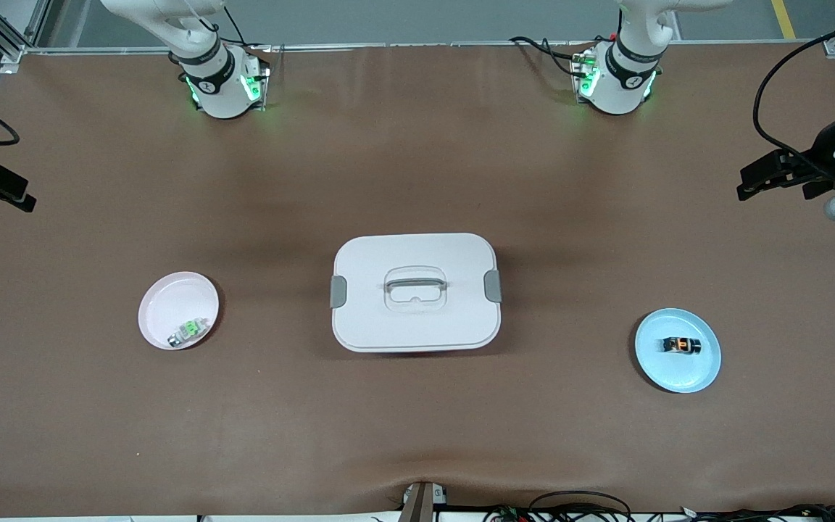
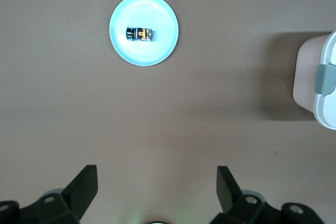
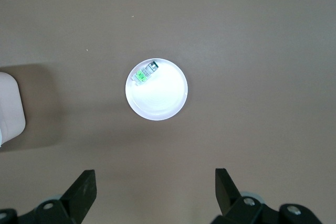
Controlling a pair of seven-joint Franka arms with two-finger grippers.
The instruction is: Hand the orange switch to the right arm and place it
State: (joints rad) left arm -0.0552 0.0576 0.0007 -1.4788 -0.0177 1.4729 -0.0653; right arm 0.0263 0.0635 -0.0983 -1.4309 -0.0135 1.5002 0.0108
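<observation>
Overhead, brown table mat (image 1: 417, 167), white lidded box (image 1: 415, 291), blue plate (image 1: 700, 370)

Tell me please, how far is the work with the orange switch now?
Nothing looks done. The tiny black block with the glowing orange middle lies on the round light-blue plate. The left gripper and the right gripper are open and hold nothing, high over the table. Pickup, handover and placing all remain.
</observation>
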